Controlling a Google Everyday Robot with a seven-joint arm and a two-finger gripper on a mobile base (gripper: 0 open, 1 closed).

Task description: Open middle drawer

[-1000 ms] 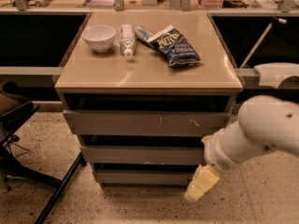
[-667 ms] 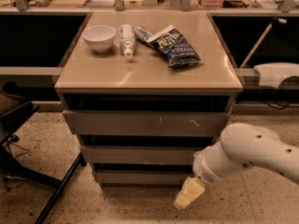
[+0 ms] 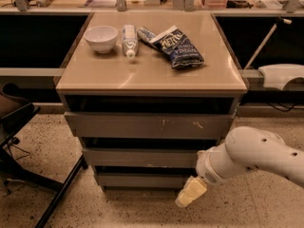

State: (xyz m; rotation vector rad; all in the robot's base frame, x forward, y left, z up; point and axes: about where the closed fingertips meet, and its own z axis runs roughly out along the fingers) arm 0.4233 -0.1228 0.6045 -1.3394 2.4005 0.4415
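Observation:
The middle drawer [image 3: 142, 156] is a wide shallow grey front, second from the top of the cabinet, with a tiny pale chip on its lower edge. It looks closed, flush in line with the others. The larger top drawer front [image 3: 147, 125] with pale scratches is above it and the narrow bottom front [image 3: 140, 179] below. My gripper [image 3: 189, 194] with pale yellowish fingers hangs low at the cabinet's right front, just below and right of the middle drawer, at the level of the bottom front. The white arm [image 3: 251, 158] reaches in from the right.
On the cabinet top [image 3: 95, 75] stand a white bowl [image 3: 101, 37], a lying bottle [image 3: 129, 39] and a blue chip bag [image 3: 176, 46]. A black chair base [image 3: 28, 141] stands at the left. A white object [image 3: 282, 75] sits on the right ledge. Speckled floor lies in front.
The arm and gripper have moved left and a little lower, closer to the cabinet's lower right front. The drawers have not moved.

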